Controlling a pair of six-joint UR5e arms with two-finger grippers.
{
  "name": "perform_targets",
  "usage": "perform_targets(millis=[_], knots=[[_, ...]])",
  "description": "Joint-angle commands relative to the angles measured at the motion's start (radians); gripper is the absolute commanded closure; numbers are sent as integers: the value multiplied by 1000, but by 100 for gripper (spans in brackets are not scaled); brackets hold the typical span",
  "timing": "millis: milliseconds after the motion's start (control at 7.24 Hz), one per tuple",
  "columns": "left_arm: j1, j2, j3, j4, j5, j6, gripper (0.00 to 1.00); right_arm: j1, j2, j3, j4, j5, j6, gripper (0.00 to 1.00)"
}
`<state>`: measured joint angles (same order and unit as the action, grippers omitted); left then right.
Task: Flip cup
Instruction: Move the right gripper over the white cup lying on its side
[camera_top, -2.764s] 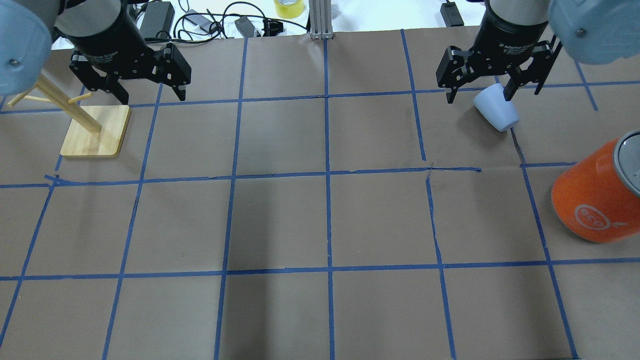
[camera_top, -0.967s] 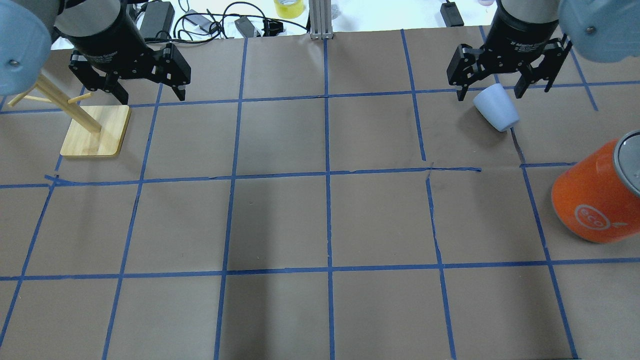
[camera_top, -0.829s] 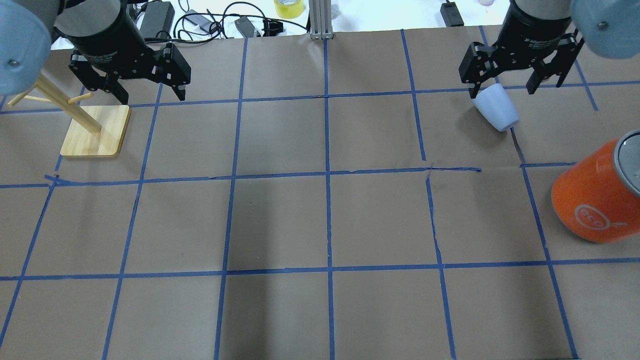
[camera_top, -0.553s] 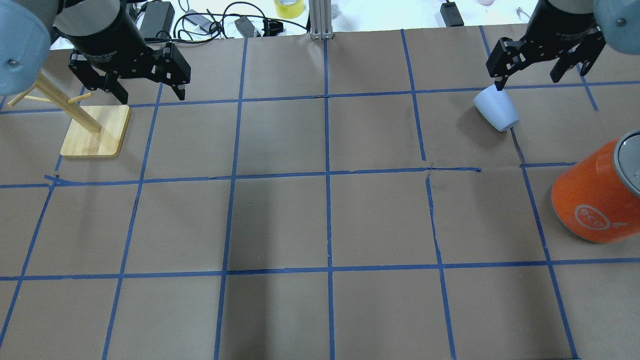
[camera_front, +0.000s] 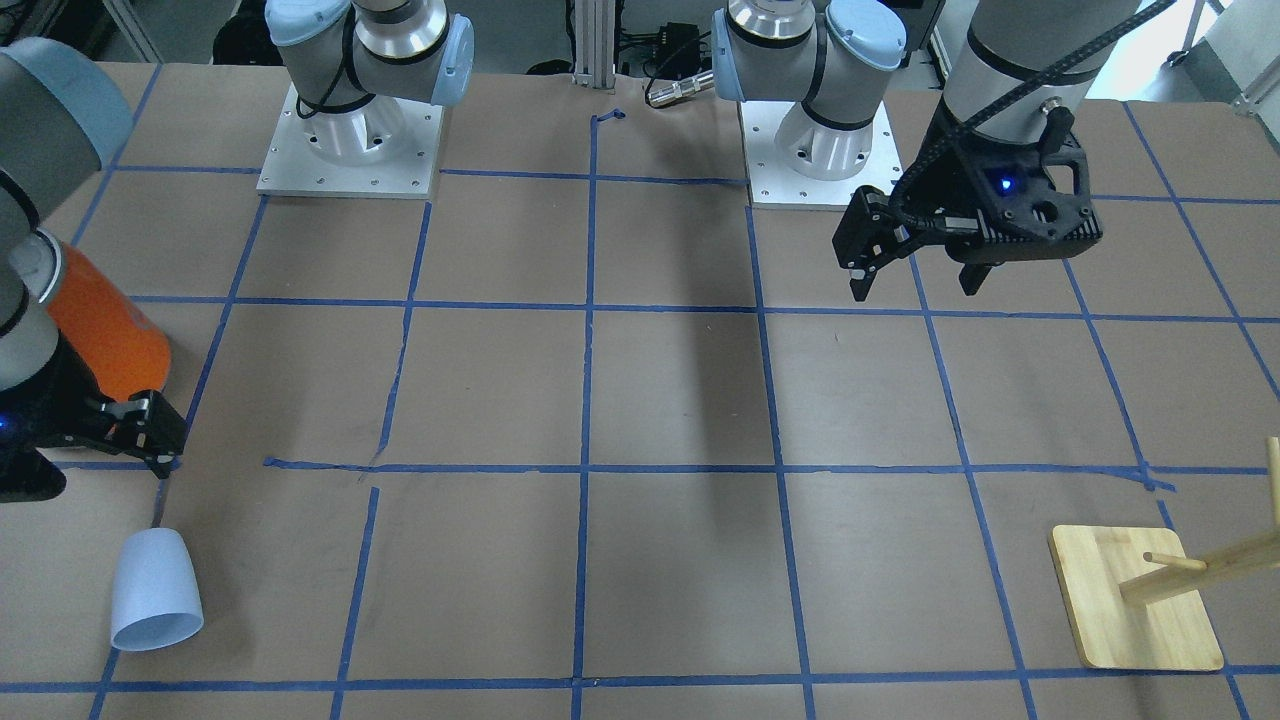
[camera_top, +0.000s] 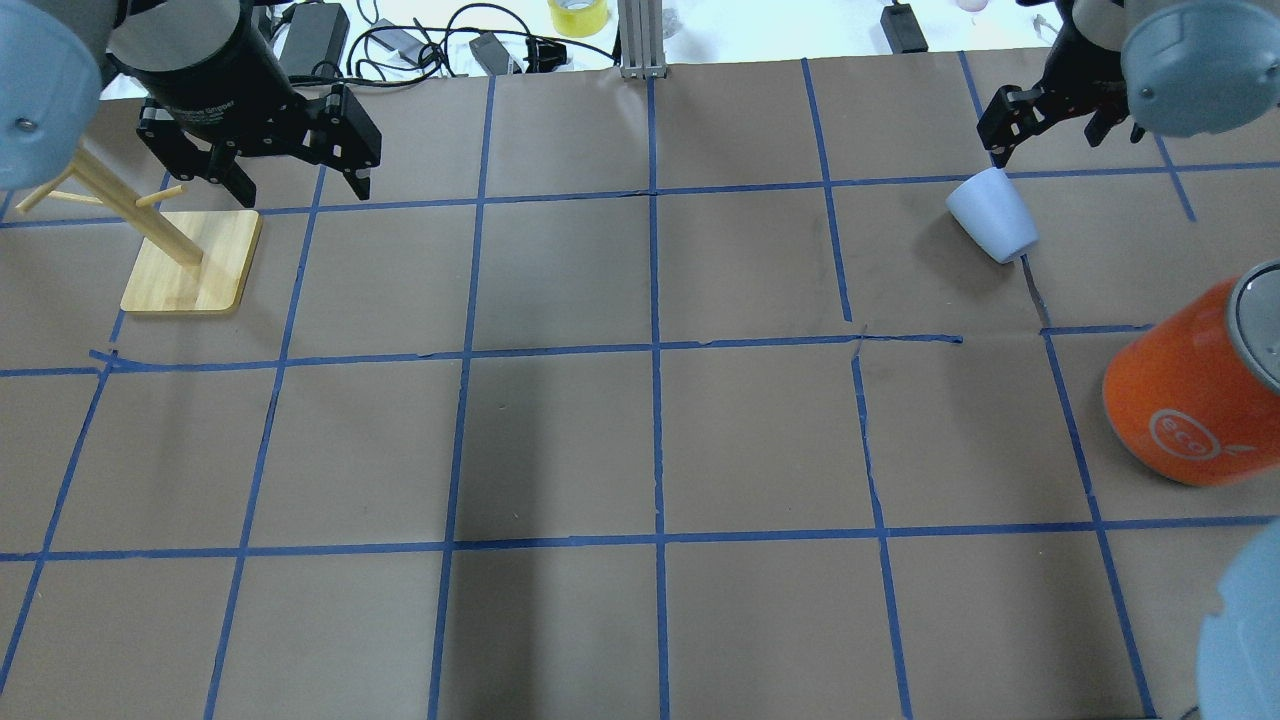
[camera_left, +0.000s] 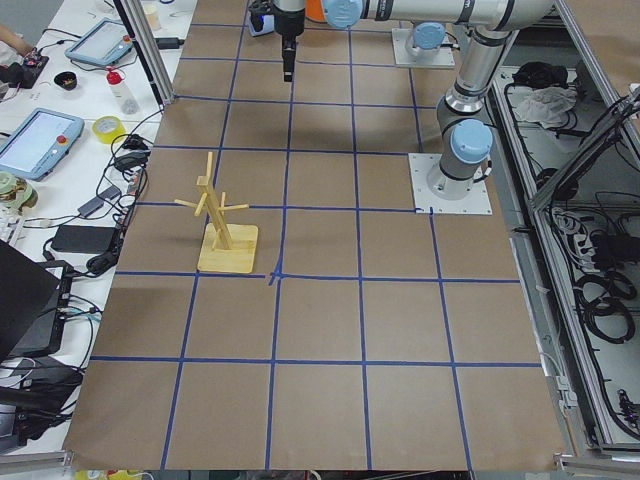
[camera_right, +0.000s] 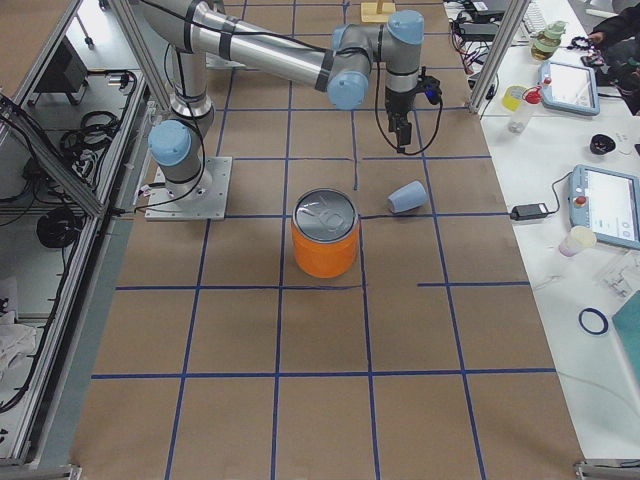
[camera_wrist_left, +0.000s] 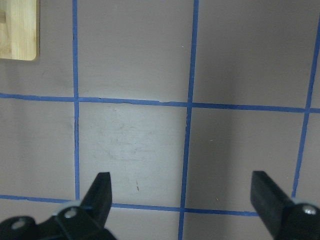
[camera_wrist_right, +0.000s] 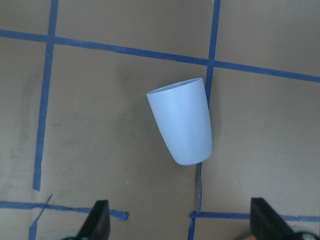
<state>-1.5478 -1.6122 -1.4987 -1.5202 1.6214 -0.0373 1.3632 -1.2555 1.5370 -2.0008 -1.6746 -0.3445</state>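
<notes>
Front view first: the cup (camera_front: 155, 590) is found lying on its side on the paper-covered table (camera_front: 680, 400), out on the robot's right, toward the operators' edge. It is pale blue-lavender, matte and smooth, tapered from a wide rim to a rounded base. The left gripper (camera_front: 915, 290) is held spread above the blue tape (camera_front: 590, 400) grid.

Overhead now: the cup (camera_top: 992, 214) is seen lying free, beyond the glossy orange can (camera_top: 1185, 400). A wooden stand (camera_top: 190, 262) on a flat square base is set at the left.

From the left end, the stand (camera_left: 225, 235) is shown upright, its peg arms angled up.

From the right end, the can (camera_right: 325, 245) is shown standing, silver lid up, with the cup (camera_right: 407, 197) near it.

Left wrist: taped paper is framed by the left gripper (camera_wrist_left: 181, 175), its jaws parted.

Right wrist: the right gripper (camera_wrist_right: 180, 202) is spread wide, and the cup (camera_wrist_right: 182, 127) is seen apart from it, lying against a tape line.
</notes>
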Motion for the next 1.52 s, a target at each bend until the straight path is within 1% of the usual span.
perform_targets(millis=[0, 138, 415, 691, 967, 1382], knots=[[0, 0, 0, 0, 0, -1, 0, -1, 89, 43, -160, -1, -13, 0], [0, 0, -2, 0, 0, -1, 0, -4, 132, 51, -217, -11, -13, 0], [0, 0, -2, 0, 0, -1, 0, -15, 178, 51, -246, -4, -19, 0], [0, 0, -2, 0, 0, -3, 0, -38, 202, 57, -250, -2, -50, 0], [0, 0, -2, 0, 0, -1, 0, -56, 229, 58, -285, -1, -79, 0], [0, 0, -2, 0, -1, -3, 0, -56, 252, 58, -315, 1, -79, 0]])
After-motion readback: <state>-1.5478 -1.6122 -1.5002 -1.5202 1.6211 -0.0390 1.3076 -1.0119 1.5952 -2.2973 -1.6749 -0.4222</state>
